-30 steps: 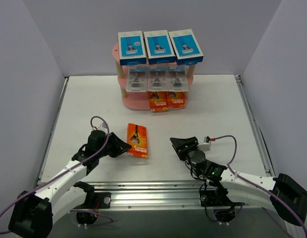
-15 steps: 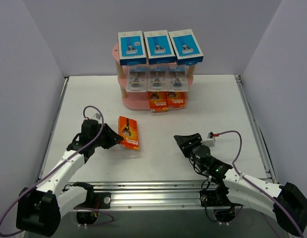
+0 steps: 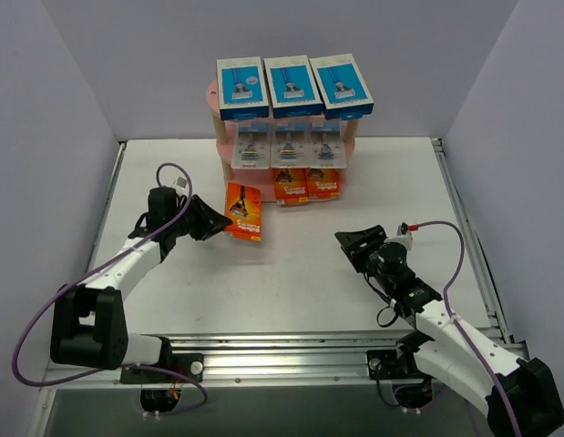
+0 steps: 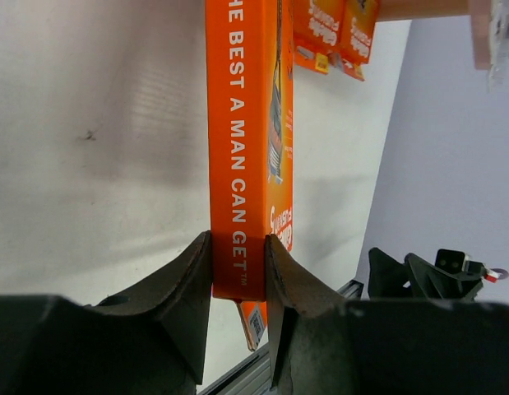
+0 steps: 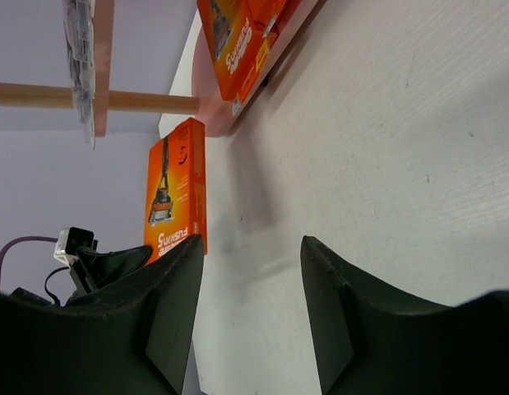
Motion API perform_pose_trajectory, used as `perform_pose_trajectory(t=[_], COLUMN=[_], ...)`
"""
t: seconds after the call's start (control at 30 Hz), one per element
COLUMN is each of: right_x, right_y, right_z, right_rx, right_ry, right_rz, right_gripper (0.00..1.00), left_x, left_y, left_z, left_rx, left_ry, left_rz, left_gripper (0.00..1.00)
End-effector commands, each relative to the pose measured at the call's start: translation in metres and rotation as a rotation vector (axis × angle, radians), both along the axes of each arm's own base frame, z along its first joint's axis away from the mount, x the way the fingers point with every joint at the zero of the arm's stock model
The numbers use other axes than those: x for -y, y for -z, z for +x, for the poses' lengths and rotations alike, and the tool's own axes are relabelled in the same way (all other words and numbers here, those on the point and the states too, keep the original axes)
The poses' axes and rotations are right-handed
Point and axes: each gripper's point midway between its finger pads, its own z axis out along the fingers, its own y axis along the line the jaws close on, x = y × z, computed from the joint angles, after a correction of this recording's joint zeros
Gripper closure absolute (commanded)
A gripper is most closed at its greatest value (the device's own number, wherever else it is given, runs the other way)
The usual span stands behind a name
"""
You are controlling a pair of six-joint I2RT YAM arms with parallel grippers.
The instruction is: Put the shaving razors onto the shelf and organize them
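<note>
My left gripper (image 3: 218, 221) is shut on an orange razor pack (image 3: 244, 211), held on edge just in front of the left end of the pink shelf's (image 3: 242, 188) bottom board. In the left wrist view the jaws pinch the pack's (image 4: 246, 148) lower end. Two orange packs (image 3: 305, 184) stand on the bottom tier. Three grey blister packs (image 3: 288, 144) fill the middle tier and three blue boxes (image 3: 292, 85) the top. My right gripper (image 3: 354, 244) hangs open over bare table at the right, nothing between its fingers (image 5: 168, 280). Its camera shows the held pack (image 5: 176, 189).
Grey walls close in the table on the left, back and right. A metal rail (image 3: 282, 350) runs along the near edge between the arm bases. A cable (image 3: 432, 228) loops off the right wrist and another (image 3: 168, 173) off the left.
My left gripper has carried the orange pack from the table's middle up and left to the shelf's left front. The right arm has swung to the right, still open.
</note>
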Motion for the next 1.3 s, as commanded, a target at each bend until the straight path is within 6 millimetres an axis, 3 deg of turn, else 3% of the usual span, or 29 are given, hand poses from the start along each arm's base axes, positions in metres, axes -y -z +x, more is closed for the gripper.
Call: perform_pose_trajectory(t=[0.0,0.23,0.57,1.27], right_x=[-0.002,0.007,0.024,0.053], right_y=[-0.008,-0.003,-0.014,0.003], right_z=[0.005,0.011,0.027,0.045], right_rx=[-0.001,-0.023,-0.018,-0.066], right_ry=[-0.062,-0.067,-0.049,-0.021], right_rz=[-0.004,-0.012,-0.049,-0.055], right_gripper=[0.53,0.54,0.54,0.54], left_x=[0.010,0.006,0.009,0.011], left_y=[-0.043,-0.035,-0.016,0.019], left_z=[0.031,0.058,0.094,0.136], left_rx=[0.153,0.151,0.147,0.105], left_ry=[0.056,0.067,0.080,0.000], left_rz=[-0.058,-0.058,-0.095,-0.178], left_gripper=[0.98,0.98,0.98,0.98])
